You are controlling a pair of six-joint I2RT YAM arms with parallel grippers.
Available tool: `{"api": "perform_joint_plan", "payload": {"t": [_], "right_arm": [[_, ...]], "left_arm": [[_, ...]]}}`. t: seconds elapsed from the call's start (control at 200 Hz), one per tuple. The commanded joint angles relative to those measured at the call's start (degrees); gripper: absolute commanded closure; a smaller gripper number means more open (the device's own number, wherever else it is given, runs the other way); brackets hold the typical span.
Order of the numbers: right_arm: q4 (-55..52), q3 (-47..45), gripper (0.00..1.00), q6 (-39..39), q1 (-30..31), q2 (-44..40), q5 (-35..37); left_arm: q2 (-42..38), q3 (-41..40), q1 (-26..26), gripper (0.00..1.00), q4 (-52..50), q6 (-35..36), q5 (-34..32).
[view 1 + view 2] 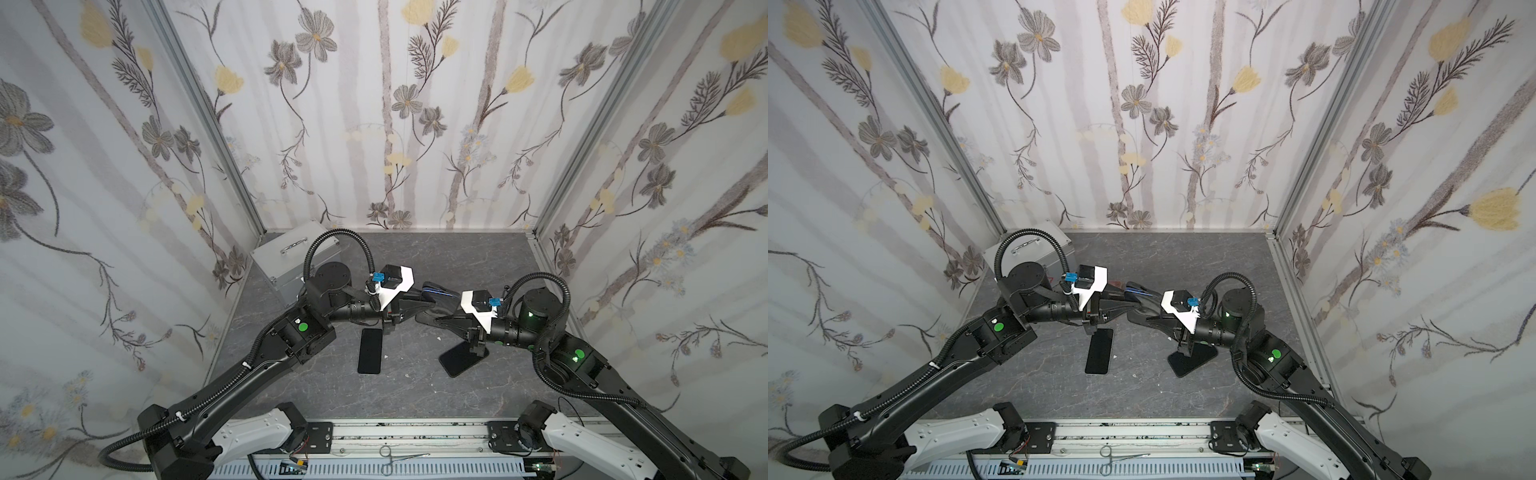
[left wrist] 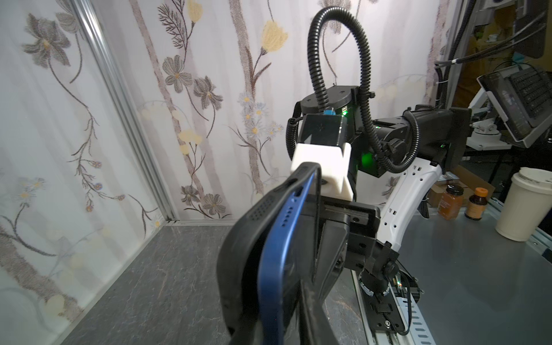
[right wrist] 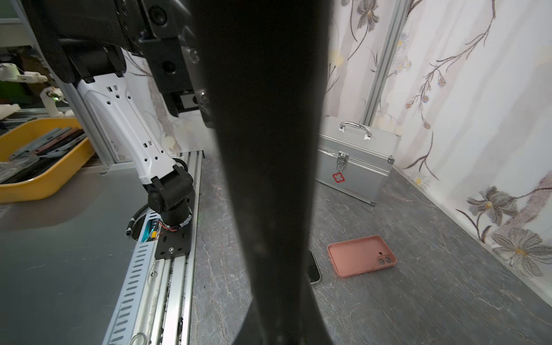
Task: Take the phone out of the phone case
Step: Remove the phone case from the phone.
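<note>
Mid-peel, by the look of things. Far left at the back: silver metal first-aid box with a handle [image 1: 291, 257], parked by the wall, not involved. Next over, flat on the grey marbled desk [image 1: 324, 399]: bare black slab of a phone [image 1: 370, 351], untouched, with an empty pink case [image 3: 361, 255] lying near but apart from it in the right wrist view.

Then the left pincer [image 1: 424, 306], pinched down on the near end of the black rubbery phone case [image 2: 239, 254] with the blue-edged phone [image 2: 277, 254] inside. Going by the left wrist view: one finger [image 2: 310, 313] flat against the glass side, other one hidden behind the rubber. Whole bundle up in the air between both arms, dead centre, clear of the desk. Long side of the case bowed away from the blue edge, far corner wrapped round the phone's end.

Right pincer [image 1: 442, 321]: closed tight on the opposite end. Right wrist view mostly blocked by a black slab, so no telling whether rubber or glass in that grip. Below that arm, another dark phone [image 1: 457, 363] flat on the desk.

Next move, best guess: keep one end pinned, roll that wrapped corner off, slide the phone out sideways. Slowly though, slippery glass over a stone desk
</note>
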Motion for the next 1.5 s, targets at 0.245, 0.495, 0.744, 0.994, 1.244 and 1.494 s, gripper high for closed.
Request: {"api": "perform_joint_plan", "payload": {"t": [0.245,0.495,0.744,0.994,1.244,1.494], "right_arm": [[14.5,-3.7,0.64,5.5,-3.1,-2.9,4.8],[5.8,0.2,0.48,6.3,-5.2,-5.3,16.5],[-7.9,14.1,0.53,4.9,-5.4,3.8,6.9],[-25.6,27.5,0.56,-3.7,-5.4,14.5,0.8],[-32.4,32.5,0.59,-6.3,-5.1,19.5,-1.1],[-32.9,32.4,0.59,-5.6,-4.7,20.8,0.4]], "left_arm": [[-3.2,-0.8,-0.4,1.00,-2.9,1.3,-9.0],[-2.6,-1.0,-0.4,1.00,-7.8,8.3,-18.3],[2.3,2.5,-2.0,1.00,-15.5,13.7,-19.1],[3.7,4.8,-3.2,1.00,-19.7,16.0,-19.0],[3.8,5.4,-3.7,1.00,-20.8,16.6,-19.1],[4.3,6.1,-4.3,1.00,-21.5,17.2,-19.2]]}}
